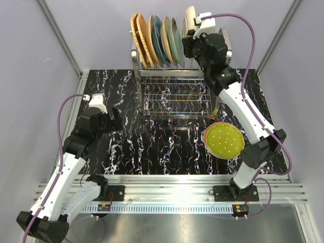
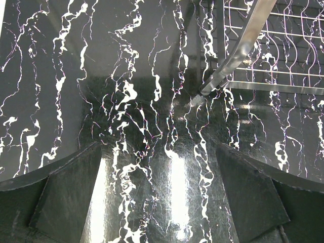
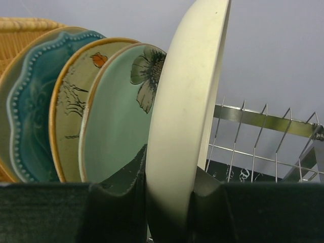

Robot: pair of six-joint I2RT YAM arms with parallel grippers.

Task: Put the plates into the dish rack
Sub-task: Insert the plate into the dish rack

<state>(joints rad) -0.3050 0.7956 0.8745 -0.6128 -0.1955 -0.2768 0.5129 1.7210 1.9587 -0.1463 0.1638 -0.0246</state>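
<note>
The dish rack [image 1: 174, 96] stands at the back of the table, with several plates [image 1: 154, 40] upright in its top tines: woven orange, teal, bird print and pale green [image 3: 119, 126]. My right gripper [image 3: 169, 190] is shut on the rim of a cream plate [image 3: 187, 116], held on edge above the rack just right of the pale green one [image 1: 188, 20]. A yellow-green dotted plate [image 1: 224, 140] lies flat on the table beside the right arm. My left gripper [image 2: 162, 187] hangs open over bare table left of the rack, nothing between its fingers [image 2: 71, 195].
Free steel tines [image 3: 263, 136] stand to the right of the held plate. The rack's near-left leg [image 2: 238, 50] and lower grid shelf [image 2: 278, 45] sit just ahead and right of the left gripper. Grey walls enclose the black marbled table [image 1: 152, 147].
</note>
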